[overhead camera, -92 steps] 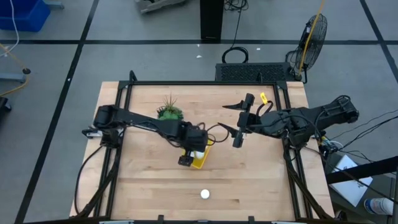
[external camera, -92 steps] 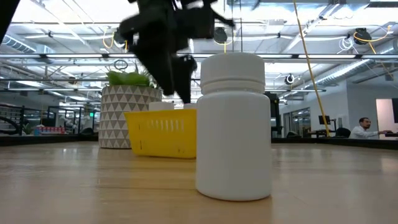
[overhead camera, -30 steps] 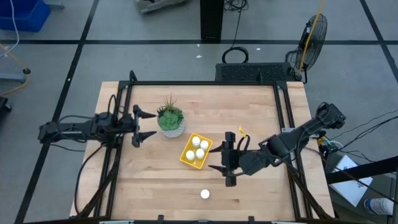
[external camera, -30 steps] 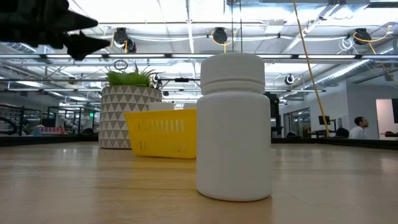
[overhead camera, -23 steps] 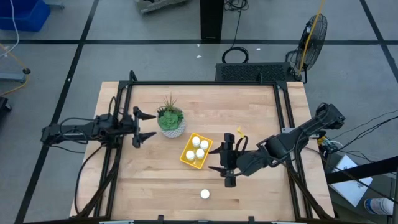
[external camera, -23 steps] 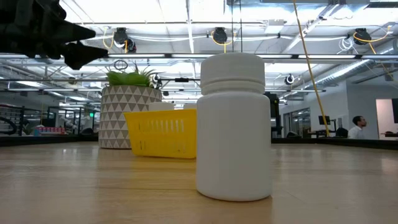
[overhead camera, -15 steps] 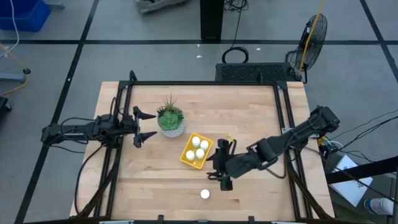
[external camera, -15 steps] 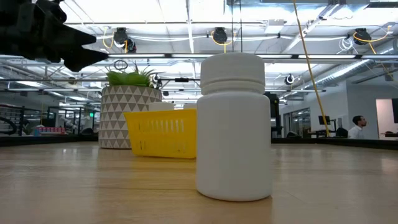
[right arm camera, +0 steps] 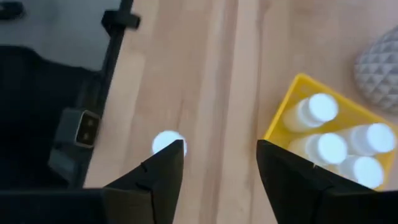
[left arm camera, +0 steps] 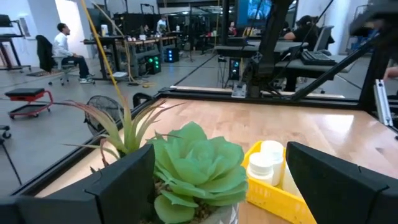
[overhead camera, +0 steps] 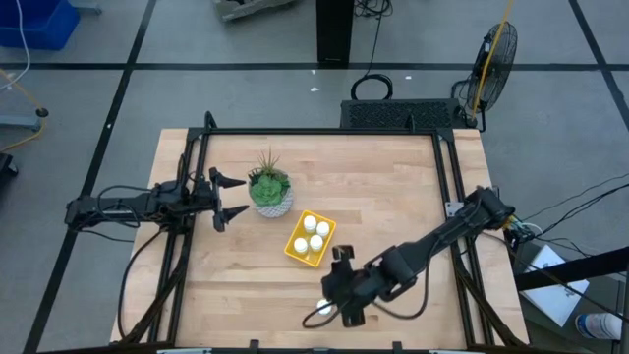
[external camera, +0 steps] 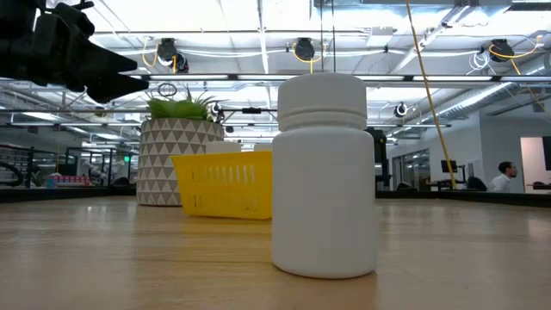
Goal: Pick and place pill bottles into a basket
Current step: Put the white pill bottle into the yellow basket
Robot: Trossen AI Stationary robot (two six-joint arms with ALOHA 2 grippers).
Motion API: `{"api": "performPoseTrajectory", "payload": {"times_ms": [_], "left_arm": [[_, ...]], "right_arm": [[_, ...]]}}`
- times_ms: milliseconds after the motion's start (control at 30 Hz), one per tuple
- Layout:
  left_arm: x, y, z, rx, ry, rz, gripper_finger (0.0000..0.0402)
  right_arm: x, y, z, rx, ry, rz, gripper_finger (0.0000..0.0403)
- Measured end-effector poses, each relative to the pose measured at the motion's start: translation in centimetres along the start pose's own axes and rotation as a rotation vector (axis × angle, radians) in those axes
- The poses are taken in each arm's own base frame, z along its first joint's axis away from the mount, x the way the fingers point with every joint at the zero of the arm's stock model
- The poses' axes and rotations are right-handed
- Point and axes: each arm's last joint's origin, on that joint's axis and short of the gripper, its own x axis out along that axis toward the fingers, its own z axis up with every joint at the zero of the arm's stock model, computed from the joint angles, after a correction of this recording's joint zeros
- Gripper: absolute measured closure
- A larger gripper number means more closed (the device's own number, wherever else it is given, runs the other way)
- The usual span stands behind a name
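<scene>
Pincer of the right arm [overhead camera: 332,307], fingers spread and empty, hangs just beside the last upright pill bottle [overhead camera: 322,308] on the bare table [overhead camera: 393,187], far nearer than the left pincer [overhead camera: 228,195] by the plant.

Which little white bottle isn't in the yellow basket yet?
The pill bottle standing alone on the bare wood near the table's front edge. The other four sit together inside the basket. The right end effector is open right beside the lone one.
</scene>
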Motion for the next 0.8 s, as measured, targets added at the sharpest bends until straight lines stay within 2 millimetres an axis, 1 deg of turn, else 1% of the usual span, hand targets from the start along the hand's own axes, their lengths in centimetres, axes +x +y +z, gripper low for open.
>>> {"api": "performPoseTrajectory", "payload": {"times_ms": [67, 200, 333, 433, 533, 633, 800], "left_arm": [[0.0, 0.0, 0.0, 0.001, 0.001, 0.0, 0.0036], [0.0, 0.0, 0.0, 0.007, 0.001, -0.004, 0.0036], [0.0, 0.0, 0.0, 0.011, -0.003, -0.004, 0.0036], [0.0, 0.0, 0.0, 0.019, -0.003, 0.0, 0.0036], [0.0, 0.0, 0.0, 0.02, -0.002, 0.0, 0.0036], [0.0, 0.0, -0.2, 0.024, 0.024, 0.008, 0.0036], [0.0, 0.1, -0.7, 0.012, 0.074, 0.034, 0.0036]], "right_arm": [[0.8, 0.5, -0.2, -0.003, 0.041, 0.002, 0.0211], [3.0, 1.0, -0.9, 0.02, 0.12, 0.001, 0.0211], [4.7, 1.2, -1.3, 0.025, 0.16, 0.014, 0.0211], [5.4, 1.1, -1.4, 0.027, 0.169, 0.008, 0.0205], [5.7, 1.1, -1.1, 0.036, 0.14, 0.017, 0.0194], [6.1, 1.4, -1.0, 0.058, 0.106, 0.069, 0.0184], [7.4, 1.7, -2.3, 0.091, 0.138, 0.13, 0.0177]]}}
